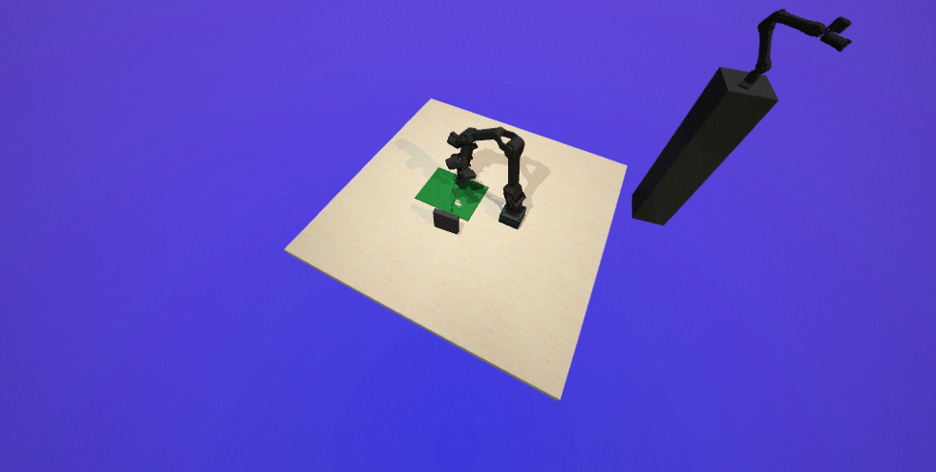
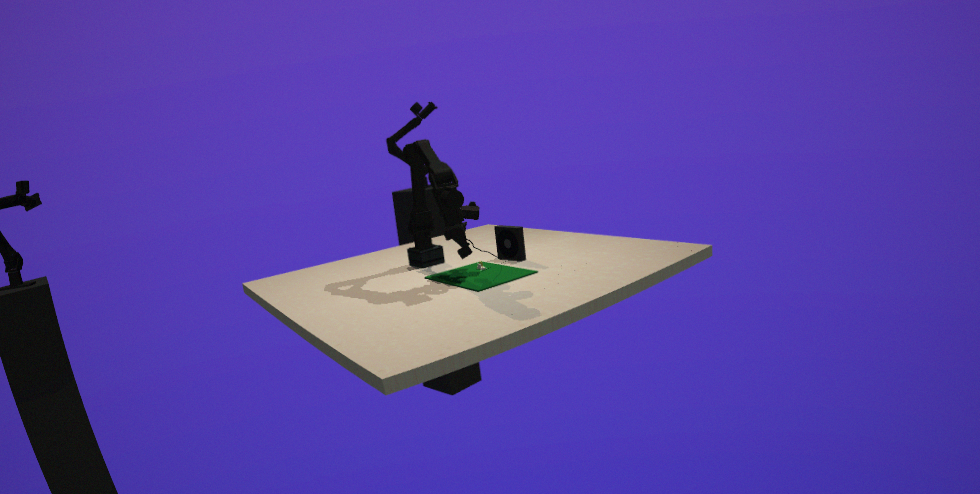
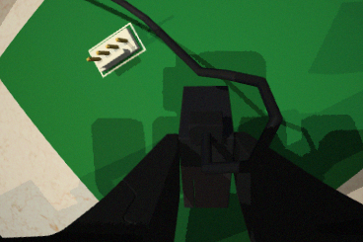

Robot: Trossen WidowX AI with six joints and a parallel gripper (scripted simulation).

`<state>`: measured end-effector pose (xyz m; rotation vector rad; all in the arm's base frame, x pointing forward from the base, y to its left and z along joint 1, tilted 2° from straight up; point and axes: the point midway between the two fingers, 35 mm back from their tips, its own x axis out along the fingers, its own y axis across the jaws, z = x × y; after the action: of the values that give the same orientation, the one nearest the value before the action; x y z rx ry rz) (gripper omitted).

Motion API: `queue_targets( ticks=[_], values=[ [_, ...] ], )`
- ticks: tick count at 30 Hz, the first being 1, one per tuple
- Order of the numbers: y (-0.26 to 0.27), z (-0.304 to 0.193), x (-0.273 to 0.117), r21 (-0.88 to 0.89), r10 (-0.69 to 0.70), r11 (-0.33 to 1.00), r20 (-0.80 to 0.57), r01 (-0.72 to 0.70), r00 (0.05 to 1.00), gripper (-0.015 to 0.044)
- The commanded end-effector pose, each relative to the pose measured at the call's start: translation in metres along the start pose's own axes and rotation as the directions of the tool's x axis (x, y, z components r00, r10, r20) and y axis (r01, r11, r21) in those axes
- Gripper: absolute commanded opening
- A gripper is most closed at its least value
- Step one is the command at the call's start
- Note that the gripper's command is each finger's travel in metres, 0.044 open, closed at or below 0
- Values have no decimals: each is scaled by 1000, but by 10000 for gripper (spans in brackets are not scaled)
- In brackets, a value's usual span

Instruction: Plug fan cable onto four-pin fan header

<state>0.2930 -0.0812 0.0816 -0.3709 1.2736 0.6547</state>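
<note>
My gripper (image 1: 462, 182) (image 2: 464, 253) (image 3: 205, 144) is shut on the fan cable's black plug (image 3: 206, 100) and holds it above the green board (image 1: 432, 190) (image 2: 507, 273) (image 3: 44, 63). The white four-pin header (image 1: 457, 203) (image 2: 481, 266) (image 3: 116, 49) stands on the board, up and to the left of the plug in the wrist view, with its gold pins bare. The plug and header are apart. The black cable (image 2: 482, 249) (image 3: 229, 74) bends round the plug's right side and leads off to the upper left. The plug's underside is hidden.
The black fan (image 1: 446, 221) (image 2: 510, 243) stands upright on the pale table (image 1: 418, 285) (image 2: 384, 339), beside the board's edge near the header. The cable crosses over the board close to the header. Another arm (image 1: 765, 42) stands on a tall dark pedestal (image 1: 704, 147), away from the table.
</note>
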Motion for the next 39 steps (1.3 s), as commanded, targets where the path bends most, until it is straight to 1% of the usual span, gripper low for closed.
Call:
queue_targets(
  ticks=[1,20,39],
  values=[
    [1,-2,6,-5,27,1000,61,-27,998,0],
    [0,-6,17,-34,84,996,312,-77,946,0],
    [-2,-12,18,-62,80,997,554,-55,829,0]
  ],
)
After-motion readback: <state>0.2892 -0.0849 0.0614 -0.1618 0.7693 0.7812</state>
